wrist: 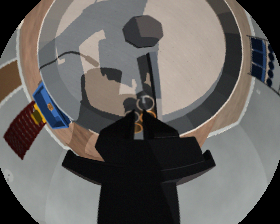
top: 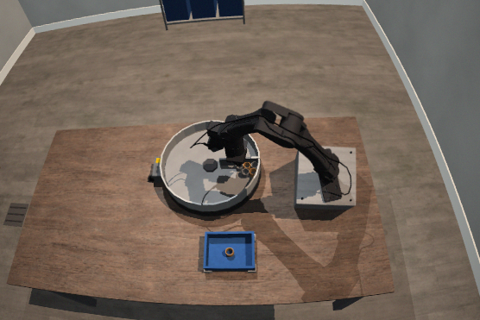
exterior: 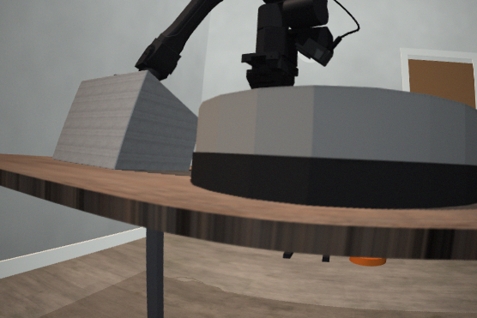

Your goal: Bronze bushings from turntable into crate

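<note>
The round grey turntable has a smooth raised rim. Inside it, by the right wall, lie shiny ring-shaped bushings; I count at least four, some bronze. One bronze bushing sits in the blue square crate. The black gripper reaches down over the rings, its fingers nearly closed; whether they hold one I cannot tell.

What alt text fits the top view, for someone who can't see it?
A black robot arm reaches from a grey block into a round grey turntable on a wooden table, its tip next to a cluster of small rings. A blue crate nearer the table's front edge holds one bronze ring.
</note>
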`<action>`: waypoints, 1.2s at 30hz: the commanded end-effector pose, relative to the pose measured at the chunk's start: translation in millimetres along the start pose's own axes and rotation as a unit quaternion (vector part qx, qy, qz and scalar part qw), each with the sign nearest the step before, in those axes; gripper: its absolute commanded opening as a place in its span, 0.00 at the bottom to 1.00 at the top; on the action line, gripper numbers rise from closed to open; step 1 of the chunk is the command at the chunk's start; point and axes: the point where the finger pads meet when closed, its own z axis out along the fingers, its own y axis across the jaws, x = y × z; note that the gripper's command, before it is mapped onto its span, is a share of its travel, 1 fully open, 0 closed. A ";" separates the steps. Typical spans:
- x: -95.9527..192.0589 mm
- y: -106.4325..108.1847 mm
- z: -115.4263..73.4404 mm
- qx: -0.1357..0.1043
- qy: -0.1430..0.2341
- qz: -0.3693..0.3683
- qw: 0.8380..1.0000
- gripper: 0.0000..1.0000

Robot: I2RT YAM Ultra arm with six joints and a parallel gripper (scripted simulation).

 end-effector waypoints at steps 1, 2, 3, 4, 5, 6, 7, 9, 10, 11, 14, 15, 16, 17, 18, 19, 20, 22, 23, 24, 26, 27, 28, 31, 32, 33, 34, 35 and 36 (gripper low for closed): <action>2.6 0.7 11.1 -0.003 0.003 0.003 1.000 0.13; 2.6 0.7 11.1 -0.003 0.003 0.003 1.000 0.13; -8.8 1.0 7.3 -0.001 -0.010 -0.002 1.000 0.13; -2.0 1.4 12.6 -0.002 -0.002 0.001 1.000 0.13; 2.9 1.6 16.7 -0.004 0.004 0.002 1.000 0.13; 3.0 1.7 18.4 -0.004 0.003 0.002 1.000 0.13; 3.1 1.5 19.8 -0.004 0.003 0.003 1.000 0.13; 3.3 -1.0 21.4 -0.004 0.002 0.006 1.000 0.13; 3.4 -1.4 22.2 -0.004 0.002 0.006 1.000 0.13; -0.8 -1.2 21.0 -0.003 -0.003 0.004 1.000 0.13; -1.5 -0.5 21.6 -0.002 -0.003 0.003 1.000 0.13; -1.4 -0.5 21.6 -0.003 -0.003 0.003 1.000 0.13; -1.4 -0.5 21.7 -0.003 -0.003 0.003 1.000 0.13; -1.7 -0.4 21.2 -0.002 -0.004 0.002 1.000 0.13; -1.7 -0.4 21.2 -0.002 -0.004 0.002 1.000 0.13; -1.7 -0.4 21.2 -0.002 -0.004 0.002 1.000 0.13; -1.2 -0.3 21.2 -0.003 -0.003 0.002 1.000 0.13; -0.5 -0.2 21.2 -0.003 -0.001 0.003 1.000 0.13; -0.5 -0.2 21.2 -0.003 -0.001 0.003 1.000 0.13; -0.5 -0.2 21.2 -0.003 -0.001 0.003 1.000 0.13; -0.5 -0.2 21.2 -0.003 -0.001 0.003 1.000 0.13; -0.5 -0.2 21.2 -0.003 -0.001 0.003 1.000 0.13; -0.5 -0.2 21.2 -0.003 -0.001 0.003 1.000 0.13; -0.5 -0.2 21.2 -0.003 -0.001 0.003 1.000 0.13; -0.5 -0.2 21.2 -0.003 -0.001 0.003 1.000 0.13; -0.5 -0.2 21.2 -0.003 -0.001 0.003 1.000 0.13; -0.5 -0.2 21.2 -0.003 -0.001 0.003 1.000 0.13; -0.5 -0.2 21.2 -0.003 -0.001 0.003 1.000 0.13; -0.5 -0.2 21.2 -0.003 -0.001 0.003 1.000 0.13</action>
